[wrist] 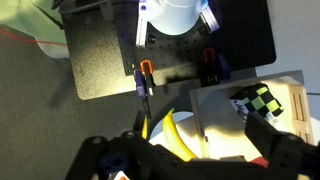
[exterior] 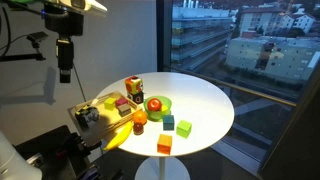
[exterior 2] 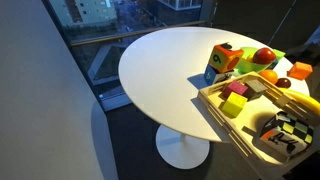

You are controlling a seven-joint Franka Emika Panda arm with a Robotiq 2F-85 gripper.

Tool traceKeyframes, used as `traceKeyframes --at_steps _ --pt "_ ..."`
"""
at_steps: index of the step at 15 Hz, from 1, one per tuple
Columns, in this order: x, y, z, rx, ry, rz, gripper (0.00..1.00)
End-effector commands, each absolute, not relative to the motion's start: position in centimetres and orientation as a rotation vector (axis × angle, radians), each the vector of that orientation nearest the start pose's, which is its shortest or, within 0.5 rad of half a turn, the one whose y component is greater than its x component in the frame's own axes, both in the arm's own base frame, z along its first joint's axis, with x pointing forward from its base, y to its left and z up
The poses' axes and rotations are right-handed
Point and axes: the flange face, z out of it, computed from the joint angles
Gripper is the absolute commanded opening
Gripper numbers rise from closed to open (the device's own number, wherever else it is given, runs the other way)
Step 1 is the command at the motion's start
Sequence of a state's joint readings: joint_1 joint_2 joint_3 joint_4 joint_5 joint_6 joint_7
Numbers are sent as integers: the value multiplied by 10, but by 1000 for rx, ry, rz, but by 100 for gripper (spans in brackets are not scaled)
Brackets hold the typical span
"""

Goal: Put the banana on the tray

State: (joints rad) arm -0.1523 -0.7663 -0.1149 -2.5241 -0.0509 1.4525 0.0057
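On my counter (exterior 2: 160,70) the tray (exterior 2: 216,110) sits at the edge; the banana (wrist: 180,138) lies just beside it.

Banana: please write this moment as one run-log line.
banana: at tray edge, on or off unclear | gripper: high above table, jaws open, empty

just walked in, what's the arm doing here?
The Franka's gripper hangs open and empty, high above the small curved yellow banana. The banana lies at the edge of the flat tan wooden tray on the round white table, not yet grasped. The tray holds coloured toy blocks.
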Motion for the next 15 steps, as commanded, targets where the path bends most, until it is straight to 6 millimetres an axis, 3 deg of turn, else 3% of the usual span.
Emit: traceKeyframes --at_steps 1,8,15 --pt "273 -85 498 -3024 344 466 100" --pt "279 -87 490 -3039 348 441 100" --pt "298 -91 464 -3077 296 306 100"
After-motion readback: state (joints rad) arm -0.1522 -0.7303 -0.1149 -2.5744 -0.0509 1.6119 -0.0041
